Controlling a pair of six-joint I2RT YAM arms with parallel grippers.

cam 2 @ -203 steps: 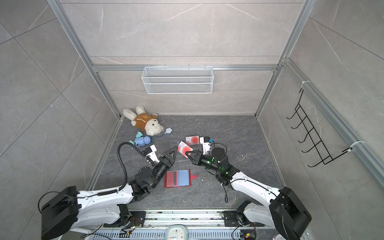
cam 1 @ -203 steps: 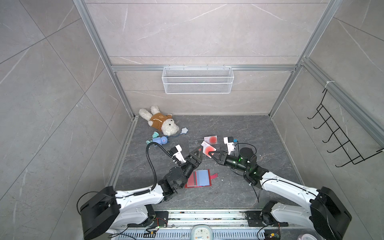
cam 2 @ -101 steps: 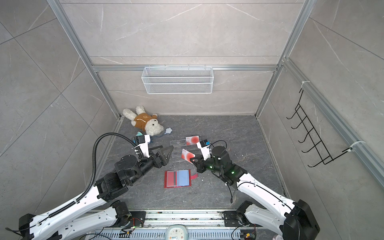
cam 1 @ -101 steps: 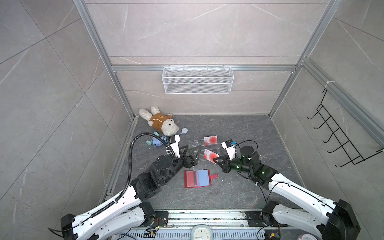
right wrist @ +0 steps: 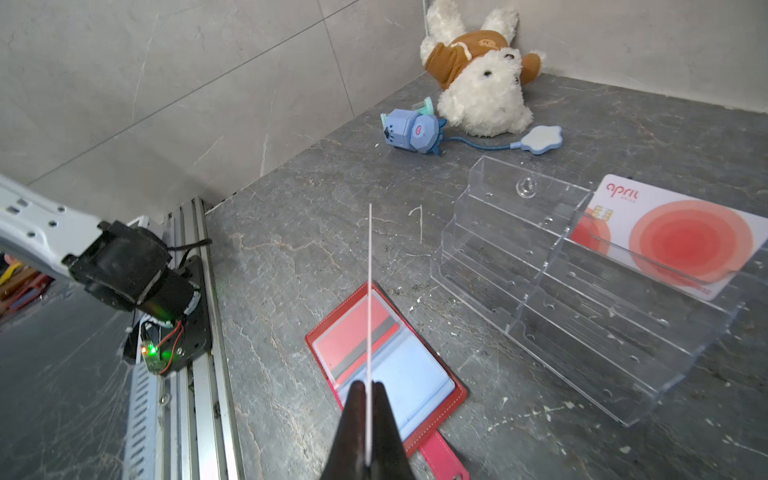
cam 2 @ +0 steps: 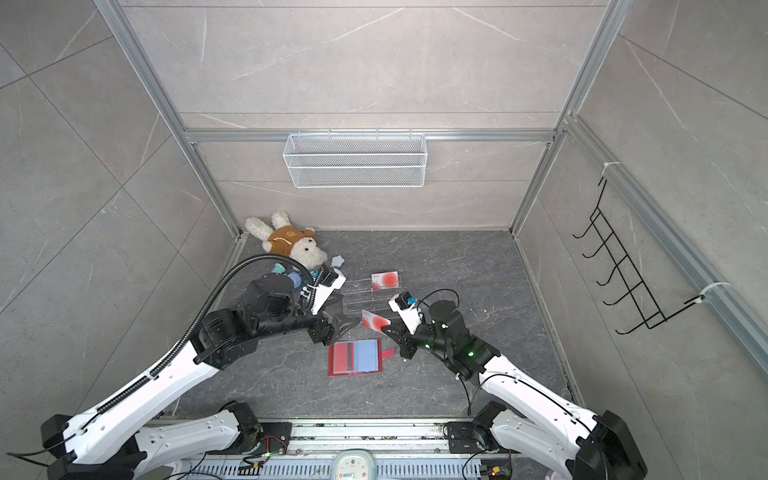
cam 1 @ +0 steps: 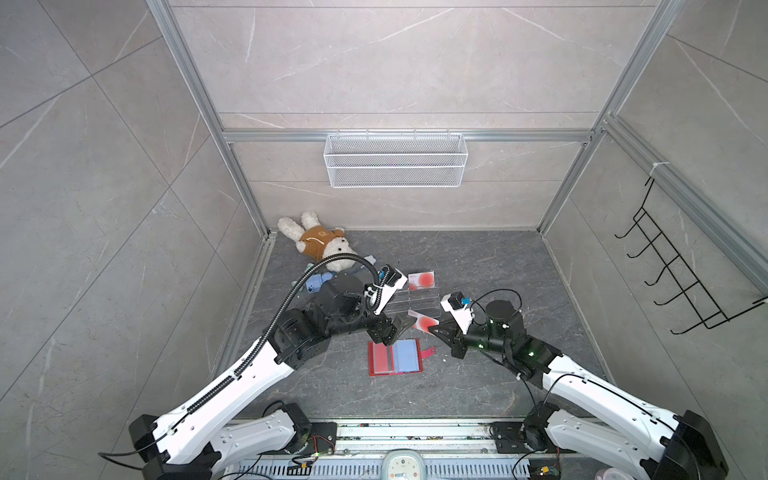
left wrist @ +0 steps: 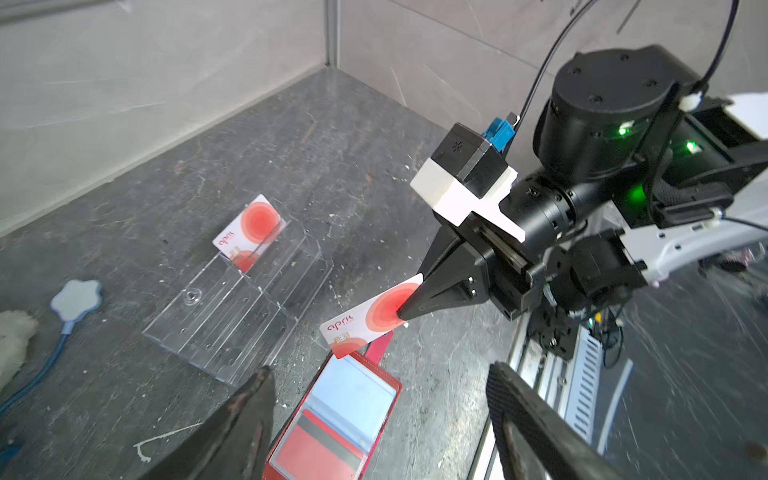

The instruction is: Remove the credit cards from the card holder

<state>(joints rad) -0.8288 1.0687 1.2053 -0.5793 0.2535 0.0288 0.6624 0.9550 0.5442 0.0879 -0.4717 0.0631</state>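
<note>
Card holder (right wrist: pixel 415 376) beside clear stand (right wrist: pixel 582 299)

Racked card (right wrist: pixel 690 241) cropped, blue toy (cam 1: pixel 316 284) half hidden

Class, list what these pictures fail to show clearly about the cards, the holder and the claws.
1. The held card: the right wrist view sees it edge-on in the right claw, so its face is hidden.
2. The card holder: the left wrist view's picture edge cuts off its red-card page.
3. The propped card in the clear stand: lettering too small in both top views.
</note>
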